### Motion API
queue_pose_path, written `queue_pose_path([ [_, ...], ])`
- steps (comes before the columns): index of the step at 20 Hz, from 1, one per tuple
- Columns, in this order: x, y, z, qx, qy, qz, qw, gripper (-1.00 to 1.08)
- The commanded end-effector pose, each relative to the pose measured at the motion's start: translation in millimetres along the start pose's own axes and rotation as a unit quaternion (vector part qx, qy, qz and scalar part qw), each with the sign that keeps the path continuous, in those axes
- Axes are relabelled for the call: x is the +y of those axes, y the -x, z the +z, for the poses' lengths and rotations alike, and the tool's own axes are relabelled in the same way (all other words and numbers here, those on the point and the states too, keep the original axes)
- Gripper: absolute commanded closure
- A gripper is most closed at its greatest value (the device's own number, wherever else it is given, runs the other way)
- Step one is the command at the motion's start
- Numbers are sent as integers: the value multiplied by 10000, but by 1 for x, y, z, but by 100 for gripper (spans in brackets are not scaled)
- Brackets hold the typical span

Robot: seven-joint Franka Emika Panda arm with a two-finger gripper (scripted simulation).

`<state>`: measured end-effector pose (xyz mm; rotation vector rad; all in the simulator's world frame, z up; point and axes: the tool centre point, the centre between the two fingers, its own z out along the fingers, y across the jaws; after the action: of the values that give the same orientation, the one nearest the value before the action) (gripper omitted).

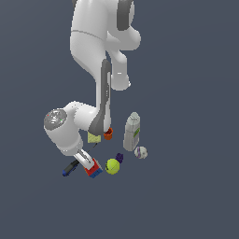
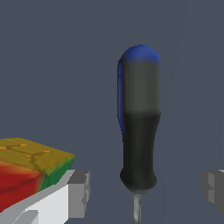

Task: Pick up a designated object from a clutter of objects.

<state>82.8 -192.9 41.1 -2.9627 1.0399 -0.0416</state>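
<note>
Flat even light, no cast shadows, soft low-resolution render, no glare

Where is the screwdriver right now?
In the exterior view the screwdriver lies low on the left, beside the red and blue cube; the wrist view shows it between the open gripper fingers.

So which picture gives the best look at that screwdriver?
The wrist view: the screwdriver fills it, showing the blue-capped black handle and the start of its shaft. In the exterior view it is tiny, partly hidden by the arm.
</note>
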Motion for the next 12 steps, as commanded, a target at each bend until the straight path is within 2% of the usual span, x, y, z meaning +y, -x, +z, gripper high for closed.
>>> queue_pose_path([
  [1, 1, 10, 23, -125, 50, -20, 9999, -92],
  [5, 1, 9, 26, -123, 50, -17, 9999, -92],
  [6, 1, 9, 26, -123, 50, -17, 9999, 108],
  [12, 1, 9, 26, -123, 50, -17, 9999, 108],
])
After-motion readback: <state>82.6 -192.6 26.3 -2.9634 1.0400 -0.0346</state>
